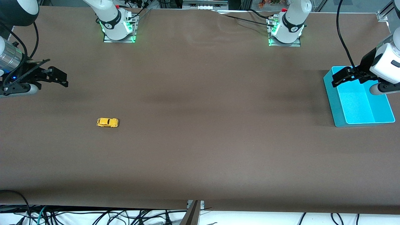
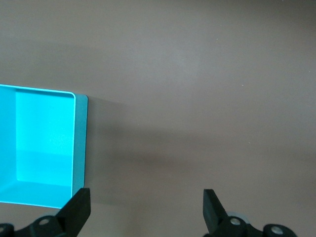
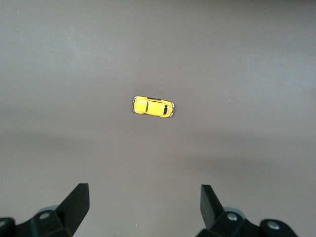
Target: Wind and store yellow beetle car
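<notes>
Sitting untouched on the table, the yellow beetle car [image 1: 107,122] is lying below and ahead of the spread, empty right gripper [image 1: 57,78], while the left gripper [image 1: 343,76], also spread, is waiting over the blue bin [image 1: 339,118]; winding and storing both remain.

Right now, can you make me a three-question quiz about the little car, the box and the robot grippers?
1. Where is the yellow beetle car?
A. In the box
B. On the bare table, toward the right arm's end
C. In a gripper

2. What colour is the box?
A. Turquoise
B. Red
C. White

3. How are the two grippers?
A. Both shut on the car
B. One holds the box
C. Both open and holding nothing

Answers:
1 B: the car sits alone on the tabletop, apart from the right gripper.
2 A: its walls and floor are bright turquoise.
3 C: the left gripper over the box and the right gripper show spread fingers.
</notes>
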`<act>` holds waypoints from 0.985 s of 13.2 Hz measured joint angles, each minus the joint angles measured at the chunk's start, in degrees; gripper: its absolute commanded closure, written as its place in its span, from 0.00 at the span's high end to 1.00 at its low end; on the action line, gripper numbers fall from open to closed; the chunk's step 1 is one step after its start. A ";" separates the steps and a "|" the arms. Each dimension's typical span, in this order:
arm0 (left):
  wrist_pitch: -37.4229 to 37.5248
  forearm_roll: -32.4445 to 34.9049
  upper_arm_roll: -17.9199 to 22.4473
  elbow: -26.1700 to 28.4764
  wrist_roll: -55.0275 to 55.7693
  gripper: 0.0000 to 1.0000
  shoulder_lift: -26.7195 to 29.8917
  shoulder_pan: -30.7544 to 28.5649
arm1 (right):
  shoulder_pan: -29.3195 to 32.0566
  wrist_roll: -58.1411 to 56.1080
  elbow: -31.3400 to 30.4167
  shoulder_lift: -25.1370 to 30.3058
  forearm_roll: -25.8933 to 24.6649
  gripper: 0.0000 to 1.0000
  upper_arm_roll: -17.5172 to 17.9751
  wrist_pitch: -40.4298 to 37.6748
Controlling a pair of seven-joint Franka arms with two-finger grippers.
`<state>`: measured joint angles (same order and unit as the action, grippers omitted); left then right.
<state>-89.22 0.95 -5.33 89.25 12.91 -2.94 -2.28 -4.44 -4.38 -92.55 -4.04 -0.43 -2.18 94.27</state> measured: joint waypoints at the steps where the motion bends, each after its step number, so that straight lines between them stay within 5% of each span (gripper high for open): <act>1: 0.00 0.00 0.00 0.00 0.00 1.00 0.00 0.00 | -0.06 0.00 -0.06 -0.46 0.01 0.99 0.05 -0.07; 8: 0.00 0.00 0.00 0.00 0.00 1.00 0.00 0.01 | -1.85 -1.58 -0.29 -7.20 0.04 0.99 0.75 -0.08; 13: 0.00 0.00 -0.01 0.00 0.00 1.00 0.00 0.01 | -2.43 -24.65 -1.11 -14.98 -0.02 0.99 0.56 5.52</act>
<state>-89.22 0.95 -5.34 89.25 12.91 -2.95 -2.27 -6.87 -29.03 -93.66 -19.01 -0.46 -1.62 99.79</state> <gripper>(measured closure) 0.000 0.009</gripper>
